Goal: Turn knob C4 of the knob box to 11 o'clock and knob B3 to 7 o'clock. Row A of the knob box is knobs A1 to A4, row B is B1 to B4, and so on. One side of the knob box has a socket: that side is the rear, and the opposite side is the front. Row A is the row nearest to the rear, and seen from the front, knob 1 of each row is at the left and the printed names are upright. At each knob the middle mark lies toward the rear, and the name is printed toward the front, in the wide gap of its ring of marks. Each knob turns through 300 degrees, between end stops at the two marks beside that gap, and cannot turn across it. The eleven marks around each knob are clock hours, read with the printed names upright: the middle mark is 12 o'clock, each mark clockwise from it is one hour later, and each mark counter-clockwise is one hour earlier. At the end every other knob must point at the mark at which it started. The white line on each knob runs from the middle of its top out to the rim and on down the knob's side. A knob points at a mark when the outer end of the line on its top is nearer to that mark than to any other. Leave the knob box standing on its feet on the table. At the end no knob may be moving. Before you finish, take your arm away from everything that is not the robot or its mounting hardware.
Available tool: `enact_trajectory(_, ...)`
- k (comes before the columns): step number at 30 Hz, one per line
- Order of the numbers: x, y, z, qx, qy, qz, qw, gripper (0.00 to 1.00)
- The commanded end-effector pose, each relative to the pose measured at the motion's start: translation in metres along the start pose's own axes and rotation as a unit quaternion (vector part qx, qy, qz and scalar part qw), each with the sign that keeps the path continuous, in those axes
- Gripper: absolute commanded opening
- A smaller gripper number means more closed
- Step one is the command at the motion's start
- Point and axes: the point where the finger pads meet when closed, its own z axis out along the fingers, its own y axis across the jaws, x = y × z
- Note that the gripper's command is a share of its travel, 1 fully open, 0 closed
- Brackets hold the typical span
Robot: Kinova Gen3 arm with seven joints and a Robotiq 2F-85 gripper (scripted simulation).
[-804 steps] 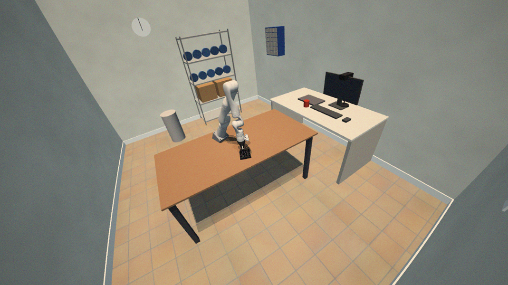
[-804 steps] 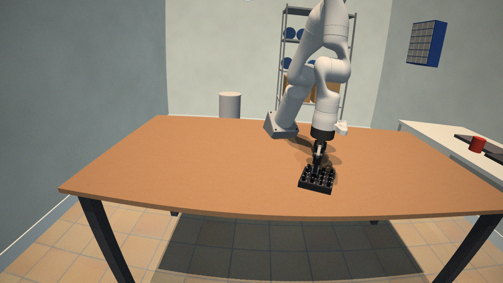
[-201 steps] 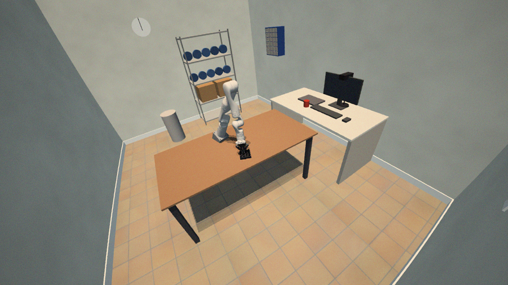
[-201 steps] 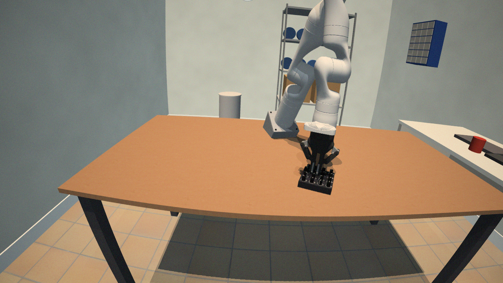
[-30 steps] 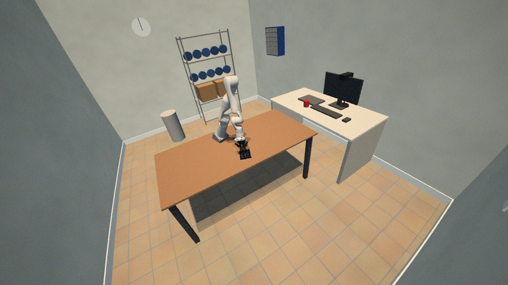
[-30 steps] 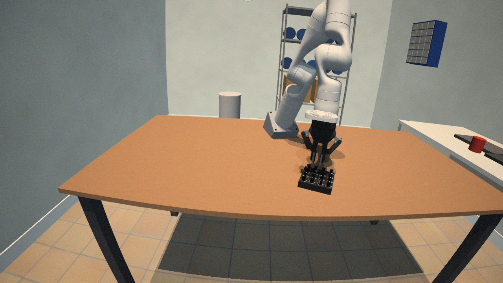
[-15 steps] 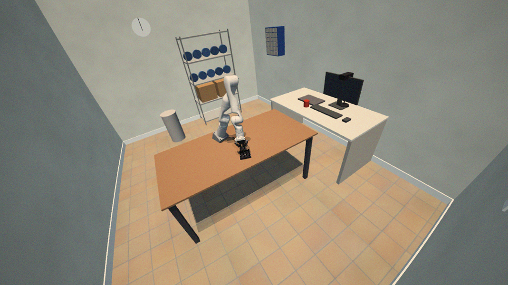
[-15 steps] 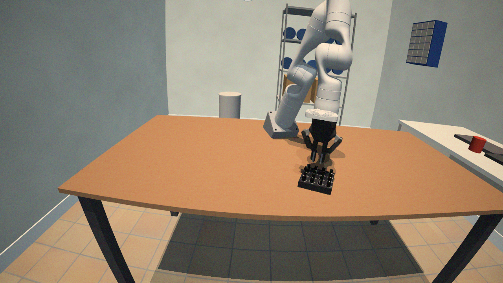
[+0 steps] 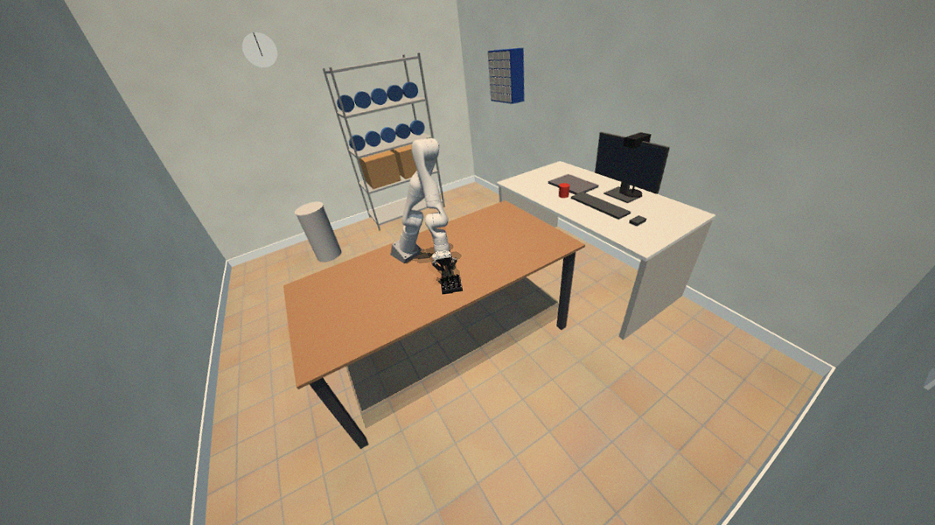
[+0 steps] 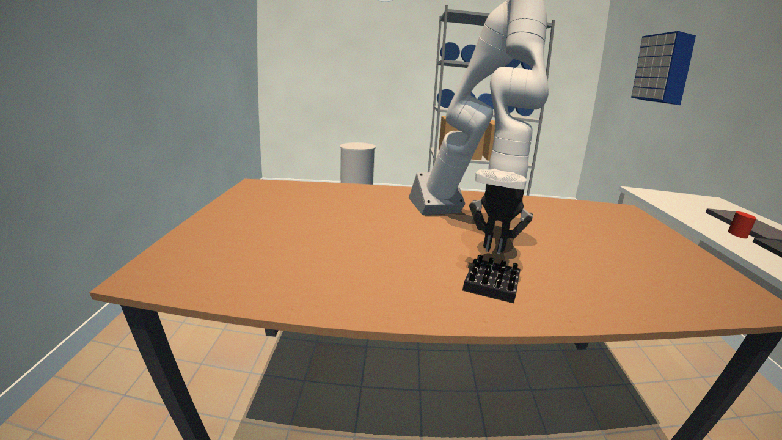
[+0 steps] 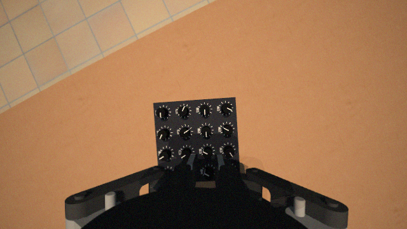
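Observation:
The black knob box [image 10: 492,280] stands on the brown table [image 10: 415,256], with sixteen black knobs that have white lines. It also shows in the top view [image 9: 450,286] and in the wrist view [image 11: 196,131]. In the wrist view the printed names lie left of each knob but are too small to read. My gripper [image 10: 495,249] points straight down, just above the box's far edge. Its fingers stand a narrow gap apart and hold nothing. In the wrist view one knob [image 11: 206,172] of the nearest row shows between the fingertips. The fingers hide the other knobs of that row.
The arm's base [image 10: 435,199] is bolted to the table behind the box. A white desk [image 9: 607,213] with a monitor, a keyboard and a red cup [image 10: 741,224] stands to the right. A shelf rack [image 9: 384,135] and a grey cylinder [image 9: 317,231] stand behind the table.

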Motion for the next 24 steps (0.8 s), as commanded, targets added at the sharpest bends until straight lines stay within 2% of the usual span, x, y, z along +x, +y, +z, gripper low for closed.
enact_trajectory(1,-0.004,-0.004,-0.003,0.001,0.000,-0.003,1.000,0.19)
enact_trajectory(9,-0.025,-0.022,-0.018,0.000,0.001,-0.016,1.000,0.19)
enact_trajectory(24,-0.026,-0.023,-0.019,0.000,0.002,-0.017,1.000,0.19)
